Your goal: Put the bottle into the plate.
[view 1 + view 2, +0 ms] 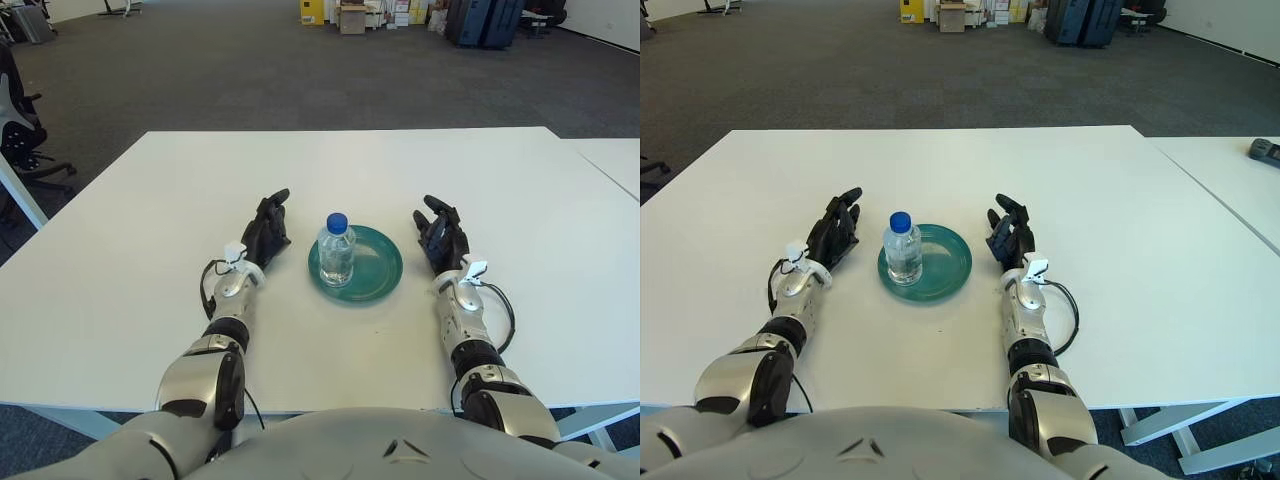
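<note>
Already upright on the left part of the green plate (378,262), the capped bottle (337,250), with nothing gripping it.

Flanked by both hands: left hand (264,231) just beside the plate's left rim, fingers extended, loosely apart and empty, clear of the bottle; right hand (442,240) near the right rim, fingers likewise relaxed and holding nothing. Judged as placement complete, hence no grasp needed and both palms kept low over the white table (120,250), well away from tipping the standing bottle.
</note>
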Action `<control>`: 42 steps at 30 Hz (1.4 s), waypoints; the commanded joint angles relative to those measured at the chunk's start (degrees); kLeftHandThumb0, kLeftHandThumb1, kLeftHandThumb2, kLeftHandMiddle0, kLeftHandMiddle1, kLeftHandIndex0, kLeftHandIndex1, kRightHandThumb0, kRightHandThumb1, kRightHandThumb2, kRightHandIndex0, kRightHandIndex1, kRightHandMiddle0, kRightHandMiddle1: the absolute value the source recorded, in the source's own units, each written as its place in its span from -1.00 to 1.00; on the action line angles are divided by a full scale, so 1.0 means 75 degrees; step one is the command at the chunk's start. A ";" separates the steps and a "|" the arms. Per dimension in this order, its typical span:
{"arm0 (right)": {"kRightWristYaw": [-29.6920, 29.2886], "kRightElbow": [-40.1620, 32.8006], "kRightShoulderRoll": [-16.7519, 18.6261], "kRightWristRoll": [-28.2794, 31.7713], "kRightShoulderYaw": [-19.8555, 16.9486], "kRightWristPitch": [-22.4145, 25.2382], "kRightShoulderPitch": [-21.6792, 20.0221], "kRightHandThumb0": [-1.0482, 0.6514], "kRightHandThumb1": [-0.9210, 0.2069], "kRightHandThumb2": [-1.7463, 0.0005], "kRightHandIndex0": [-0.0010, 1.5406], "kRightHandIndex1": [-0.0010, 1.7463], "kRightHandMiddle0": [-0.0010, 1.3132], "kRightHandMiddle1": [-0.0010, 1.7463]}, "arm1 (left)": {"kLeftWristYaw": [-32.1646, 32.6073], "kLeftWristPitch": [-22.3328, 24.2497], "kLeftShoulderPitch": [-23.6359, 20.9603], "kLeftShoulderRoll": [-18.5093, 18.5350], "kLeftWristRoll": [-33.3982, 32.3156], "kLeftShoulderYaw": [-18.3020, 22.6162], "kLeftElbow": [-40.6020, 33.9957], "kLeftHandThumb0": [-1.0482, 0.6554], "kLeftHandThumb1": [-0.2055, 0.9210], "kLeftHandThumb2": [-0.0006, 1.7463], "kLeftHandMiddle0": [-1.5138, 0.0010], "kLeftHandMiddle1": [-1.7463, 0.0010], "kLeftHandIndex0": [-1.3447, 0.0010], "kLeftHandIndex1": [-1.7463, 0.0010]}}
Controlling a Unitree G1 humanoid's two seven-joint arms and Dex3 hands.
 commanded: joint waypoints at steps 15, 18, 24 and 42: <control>-0.0216 0.0319 -0.0219 0.0040 -0.0096 0.0463 0.0179 -0.79 -1.00 -0.12 -0.60 -0.98 -1.00 -0.19 | -0.0222 -0.0730 0.0588 0.0114 -0.0310 0.0128 0.0056 -0.73 1.00 -0.04 0.56 0.99 1.00 0.18; -0.0163 0.0326 -0.0260 0.0049 -0.0088 0.0517 0.0174 -0.79 -1.00 -0.11 -0.58 -0.98 -1.00 -0.17 | -0.0649 -0.0501 0.0576 0.0103 -0.0734 0.0443 0.0231 -0.68 1.00 -0.10 0.55 0.99 1.00 0.18; -0.0086 0.0336 -0.0331 0.0039 -0.0063 0.0612 0.0159 -0.79 -1.00 -0.10 -0.58 -0.98 -1.00 -0.16 | -0.0880 -0.0348 0.0567 0.0008 -0.1057 0.0739 0.0294 -0.60 1.00 -0.17 0.53 0.98 1.00 0.18; 0.0146 0.0476 -0.0425 0.0029 -0.0048 0.0581 0.0135 -0.76 -1.00 -0.05 -0.62 -1.00 -1.00 -0.27 | -0.0403 -0.0081 0.0492 0.0137 -0.0649 0.0631 0.0416 -0.58 1.00 -0.21 0.44 0.96 1.00 0.14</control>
